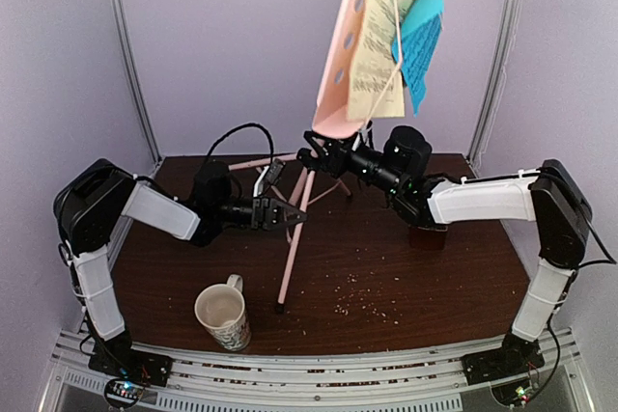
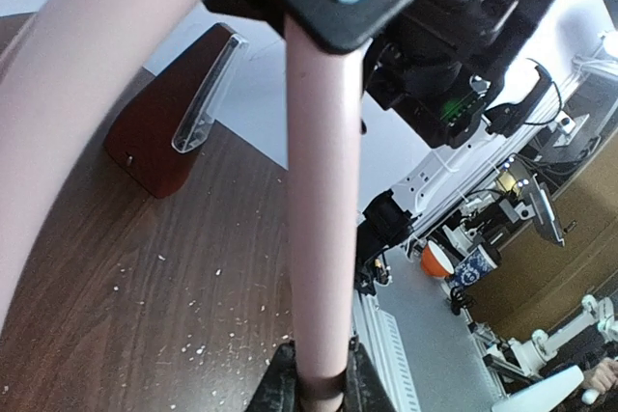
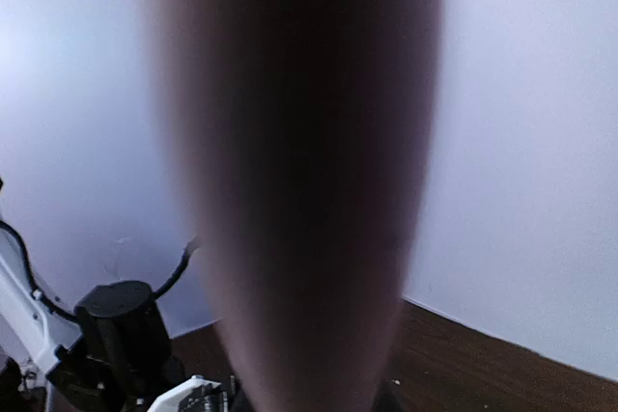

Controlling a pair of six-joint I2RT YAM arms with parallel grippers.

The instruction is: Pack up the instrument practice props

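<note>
The pink music stand [image 1: 294, 238] stands on its tripod mid-table, its perforated desk [image 1: 338, 55] tilted high up. Pale-yellow sheets [image 1: 384, 26] and a blue sheet [image 1: 423, 45] rest on the desk. My left gripper [image 1: 290, 214] is shut on the stand's front leg, which shows between the fingers in the left wrist view [image 2: 319, 238]. My right gripper [image 1: 314, 156] is shut on the stand's pole by the leg hub; the pole is a dark blur in the right wrist view [image 3: 299, 190]. The red-brown metronome [image 2: 159, 137] with its clear cover [image 2: 208, 94] stands under my right arm [image 1: 428, 236].
A cream patterned mug [image 1: 224, 315] stands near the table's front edge on the left. Pale crumbs [image 1: 362, 287] are scattered on the dark wood table [image 1: 435, 306]. Walls and frame posts [image 1: 130, 55] close in the back and sides.
</note>
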